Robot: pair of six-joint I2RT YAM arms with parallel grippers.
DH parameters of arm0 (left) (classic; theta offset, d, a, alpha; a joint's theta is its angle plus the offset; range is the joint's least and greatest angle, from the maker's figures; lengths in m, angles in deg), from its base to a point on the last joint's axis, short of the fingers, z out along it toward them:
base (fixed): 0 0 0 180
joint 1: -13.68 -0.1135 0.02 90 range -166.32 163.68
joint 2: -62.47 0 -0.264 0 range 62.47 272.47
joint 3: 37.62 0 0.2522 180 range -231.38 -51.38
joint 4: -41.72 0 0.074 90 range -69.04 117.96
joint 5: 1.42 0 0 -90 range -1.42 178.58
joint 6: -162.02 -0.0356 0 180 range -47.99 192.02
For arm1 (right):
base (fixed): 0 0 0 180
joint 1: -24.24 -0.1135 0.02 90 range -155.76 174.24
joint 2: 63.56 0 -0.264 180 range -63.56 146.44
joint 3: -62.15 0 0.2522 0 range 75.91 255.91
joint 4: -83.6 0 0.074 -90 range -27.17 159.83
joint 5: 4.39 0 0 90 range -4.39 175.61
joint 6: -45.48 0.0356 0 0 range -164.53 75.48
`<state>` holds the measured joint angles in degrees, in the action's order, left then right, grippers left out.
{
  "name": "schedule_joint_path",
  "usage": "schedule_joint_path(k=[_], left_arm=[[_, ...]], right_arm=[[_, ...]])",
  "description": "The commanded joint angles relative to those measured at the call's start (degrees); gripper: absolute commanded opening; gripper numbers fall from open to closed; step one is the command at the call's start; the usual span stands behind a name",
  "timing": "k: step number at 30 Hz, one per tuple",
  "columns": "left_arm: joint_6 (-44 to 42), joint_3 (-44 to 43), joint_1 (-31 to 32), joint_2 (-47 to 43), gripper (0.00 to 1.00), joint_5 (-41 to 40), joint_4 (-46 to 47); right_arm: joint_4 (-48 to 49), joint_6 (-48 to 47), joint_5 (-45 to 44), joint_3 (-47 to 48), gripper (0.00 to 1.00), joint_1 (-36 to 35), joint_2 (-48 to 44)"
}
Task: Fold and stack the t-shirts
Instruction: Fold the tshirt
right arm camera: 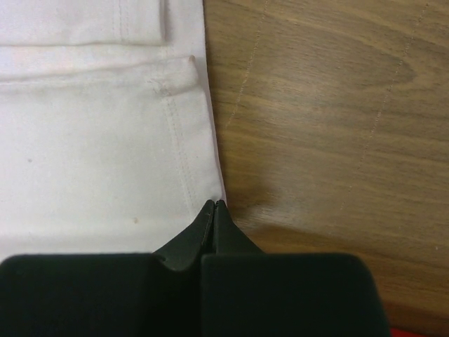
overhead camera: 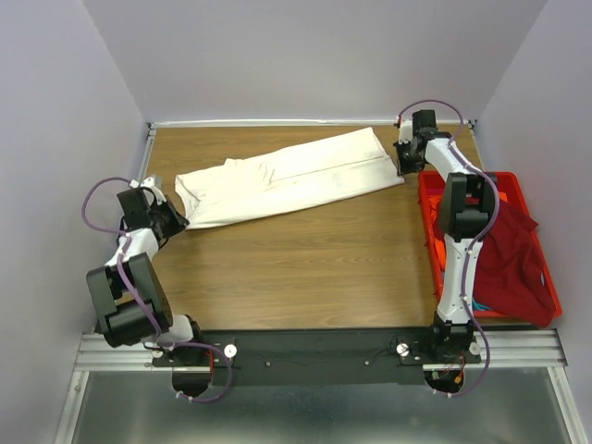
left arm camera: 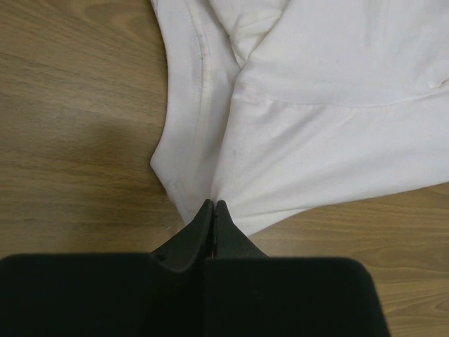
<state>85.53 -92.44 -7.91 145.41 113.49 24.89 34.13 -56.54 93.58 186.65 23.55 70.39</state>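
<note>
From above, the rail (overhead camera: 314,350) carrying our two arms lies nearest. Beyond it the cream-white t-shirt (overhead camera: 296,176) is stretched across the table (overhead camera: 305,268), with our left gripper (overhead camera: 176,220) at its left end and our right gripper (overhead camera: 404,168) at its right corner. A dark red t-shirt (overhead camera: 509,264) drapes over the crate (overhead camera: 518,178). In the left wrist view, we see the jaws pinched together on a corner of the cream cloth. In the right wrist view, the jaws are likewise clamped on the hem's corner.

Light is even and diffuse, without glare; soft shadows lie on the desk (left arm camera: 77,133), the cream t-shirt (left arm camera: 337,140) is bright yet detailed, and the close foreground is blurred.
</note>
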Motion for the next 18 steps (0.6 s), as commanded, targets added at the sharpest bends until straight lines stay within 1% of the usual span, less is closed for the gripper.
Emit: schedule_joint_path(k=[1, 3, 6, 10, 12, 15, 16, 17, 18], left_arm=[[0.0, 1.7, -1.7, -7.0, 0.00, -2.3, -0.5], [0.9, 2.9, -1.7, -10.3, 0.00, -1.6, -0.6], [2.1, 4.1, -1.7, -12.1, 0.00, 0.0, -1.0], [3.0, 4.5, -1.6, -9.6, 0.00, 0.9, -1.0], [3.7, 4.1, -1.7, -6.8, 0.00, 1.8, -1.9], [5.5, 3.6, -1.9, -5.6, 0.00, 2.4, -3.7], [5.7, 3.4, -2.5, -5.8, 0.03, 2.4, -4.5], [6.9, 3.3, -2.9, -6.2, 0.15, 2.5, -5.8], [7.5, 3.6, -3.5, -8.1, 0.22, 3.0, -6.2]], right_arm=[[-0.9, -0.5, -2.1, 1.6, 0.01, 0.4, 1.2], [-0.9, -0.6, -2.3, 1.7, 0.01, 0.5, 1.2], [-0.9, -0.6, -2.3, 1.7, 0.01, 0.4, 1.3], [-1.0, -0.6, -2.8, 1.9, 0.01, 0.5, 1.6], [-1.1, -0.5, -3.1, 2.1, 0.01, 0.4, 1.7], [-1.1, -0.4, -3.7, 2.5, 0.01, 0.4, 1.8], [-1.1, -0.5, -3.7, 2.6, 0.01, 0.4, 1.8], [-1.1, -0.3, -3.7, 2.7, 0.01, 0.4, 1.9], [-1.2, -0.4, -3.7, 2.9, 0.01, 0.4, 2.1]])
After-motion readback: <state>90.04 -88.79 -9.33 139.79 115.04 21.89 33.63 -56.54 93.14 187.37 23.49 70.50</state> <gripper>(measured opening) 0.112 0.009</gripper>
